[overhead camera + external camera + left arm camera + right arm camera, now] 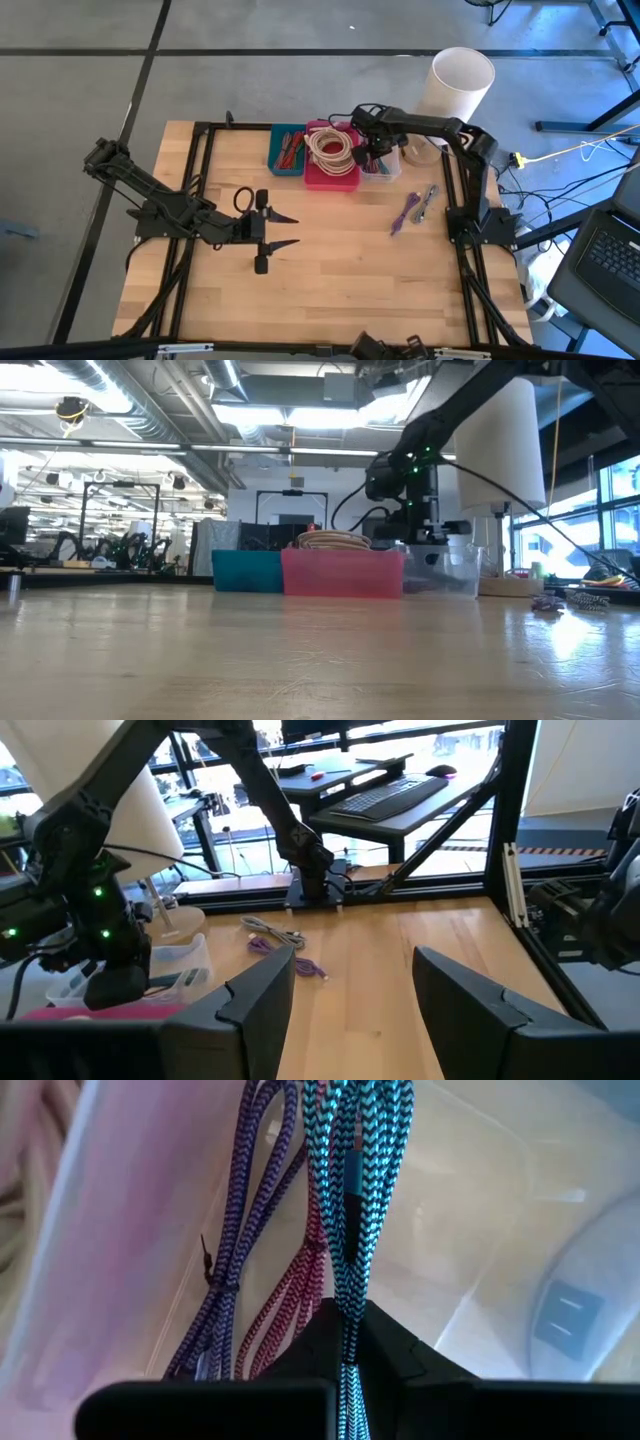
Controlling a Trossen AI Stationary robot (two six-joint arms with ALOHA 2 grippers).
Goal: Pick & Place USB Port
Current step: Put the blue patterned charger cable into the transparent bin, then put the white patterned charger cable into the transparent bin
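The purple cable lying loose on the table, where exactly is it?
In the high view the purple cable lies on the table's right side, just in front of the clear bin, beside a grey cable.

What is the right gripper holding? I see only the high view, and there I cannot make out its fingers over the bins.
Observer: In the right wrist view, the right gripper is shut on a teal braided cable.
Operator: Which bin is under it?
Observer: The clear bin. A purple cable and a red cable lie beside the teal one.
Operator: Is there anything between the fingers of the left gripper?
Observer: No. In the left wrist view, the left gripper is open, and only the wooden table top and the end of a purple cable lying on it show between its fingers.
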